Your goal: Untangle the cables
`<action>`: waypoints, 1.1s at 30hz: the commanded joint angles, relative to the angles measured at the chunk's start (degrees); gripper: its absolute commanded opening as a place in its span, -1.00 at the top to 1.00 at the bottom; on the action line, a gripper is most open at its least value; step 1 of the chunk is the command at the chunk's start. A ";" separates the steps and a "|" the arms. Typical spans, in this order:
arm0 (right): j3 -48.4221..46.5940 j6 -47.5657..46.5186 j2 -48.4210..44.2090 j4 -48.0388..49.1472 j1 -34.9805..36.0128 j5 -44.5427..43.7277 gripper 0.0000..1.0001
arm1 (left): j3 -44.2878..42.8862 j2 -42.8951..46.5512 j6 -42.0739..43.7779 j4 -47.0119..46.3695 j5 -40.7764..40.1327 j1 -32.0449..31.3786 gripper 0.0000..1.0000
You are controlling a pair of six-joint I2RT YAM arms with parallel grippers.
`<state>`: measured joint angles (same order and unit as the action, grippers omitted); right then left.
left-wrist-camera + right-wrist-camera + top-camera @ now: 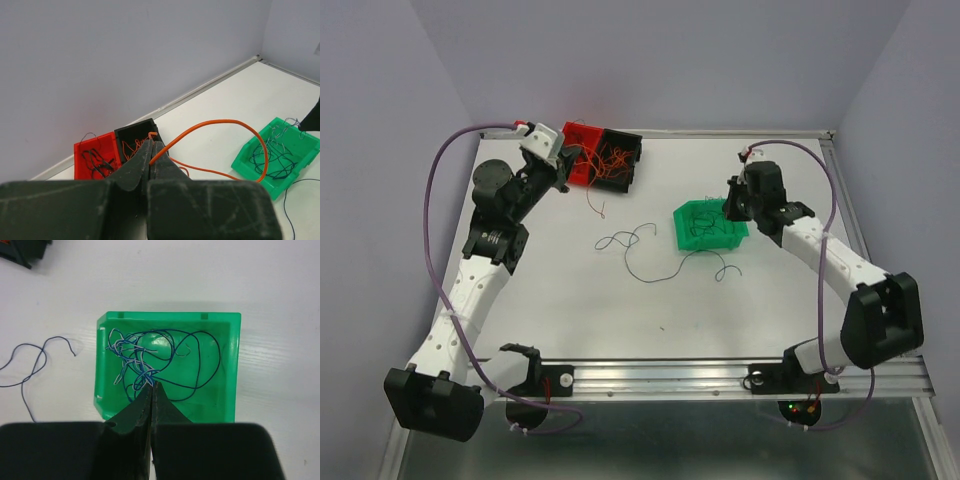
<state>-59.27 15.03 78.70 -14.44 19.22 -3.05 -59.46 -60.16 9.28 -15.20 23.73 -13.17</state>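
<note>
My left gripper [151, 143] is shut on a thin orange cable [225, 121] that arcs out to the right above the table. In the top view the left gripper [563, 170] hangs by the black bin [625, 140], which holds several orange cables [612, 160]. The red bin [107, 142] beside it holds black cables [97, 160]. My right gripper [151, 384] is shut at the knot of a blue and white cable tangle [135, 357] inside the green bin [227, 365]. In the top view the right gripper [728, 207] sits over that green bin [695, 238].
Loose dark blue cables [628, 240] lie on the white table between the bins, with one more strand [724, 271] in front of the green bin. One shows left of the bin in the right wrist view [35, 360]. Walls close in the table's far and side edges.
</note>
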 commanded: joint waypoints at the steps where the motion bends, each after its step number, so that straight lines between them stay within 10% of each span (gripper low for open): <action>1: -5.06 -2.98 6.54 0.73 0.90 -2.92 0.99 | 0.40 0.48 0.83 -2.99 -0.17 -0.45 1.00; 17: -19.30 -7.73 30.90 -6.57 3.01 -11.10 0.99 | -1.88 -3.82 0.92 -3.43 0.27 -0.63 1.00; 33: -10.44 -5.54 14.65 -0.16 4.60 -9.61 0.40 | -20.78 -37.03 0.83 -18.28 -0.34 -0.72 1.00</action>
<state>-72.51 8.99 96.33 -18.39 23.33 -12.67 -74.65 -92.88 9.52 -25.78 23.73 -13.52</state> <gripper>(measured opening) 0.267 0.041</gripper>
